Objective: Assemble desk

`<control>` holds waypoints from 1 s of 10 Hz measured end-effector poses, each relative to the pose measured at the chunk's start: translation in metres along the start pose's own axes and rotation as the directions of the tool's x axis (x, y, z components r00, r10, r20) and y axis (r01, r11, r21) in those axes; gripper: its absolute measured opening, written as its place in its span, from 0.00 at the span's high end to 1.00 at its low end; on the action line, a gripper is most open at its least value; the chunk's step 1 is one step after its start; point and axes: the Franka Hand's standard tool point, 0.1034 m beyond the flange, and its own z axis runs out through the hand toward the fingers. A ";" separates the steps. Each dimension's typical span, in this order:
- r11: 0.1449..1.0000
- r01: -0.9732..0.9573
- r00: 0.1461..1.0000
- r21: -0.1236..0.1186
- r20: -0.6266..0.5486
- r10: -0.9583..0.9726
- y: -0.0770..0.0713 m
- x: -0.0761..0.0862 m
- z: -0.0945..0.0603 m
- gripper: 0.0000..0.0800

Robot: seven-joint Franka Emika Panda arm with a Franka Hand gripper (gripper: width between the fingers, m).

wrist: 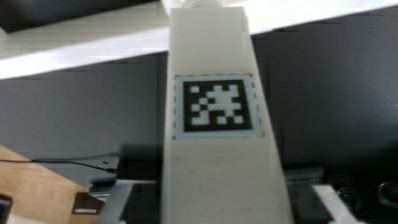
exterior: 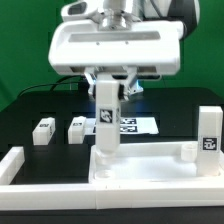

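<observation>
1. Nearest, the tabletop (exterior: 150, 168) is lying flat just beside the border rail (exterior: 18, 165). The right leg (exterior: 208, 138) is standing upright at its right end.
2. The gripper (exterior: 108, 90) is clamping the held leg (exterior: 106, 122) (wrist: 214, 110) upright. Its fingers are closed on the upper part, and the lower end is hovering above the tabletop left of centre.
3. Doing it well, imo: keeping the leg vertical, lowering it straight down w/o tilting, watching the tabletop isn't sliding.
4. Farther left, spare leg 1 (exterior: 43, 131) and spare leg 2 (exterior: 77, 128) are lying loose. The marker board (exterior: 138, 125) is lying behind the held leg.

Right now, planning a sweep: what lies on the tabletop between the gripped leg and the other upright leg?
A short white cylinder, between gripped leg and upright leg; exterior view.
</observation>
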 end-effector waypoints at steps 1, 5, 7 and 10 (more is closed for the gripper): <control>1.000 -0.006 1.000 -0.001 -0.005 0.006 0.003 0.003 -0.002 0.64; 1.000 -0.013 0.997 0.019 0.081 0.012 0.022 0.034 0.001 0.64; 0.999 -0.016 0.995 0.030 0.094 0.013 0.006 0.022 0.005 0.64; 0.999 -0.001 0.994 0.032 0.109 -0.002 -0.001 0.012 0.010 0.64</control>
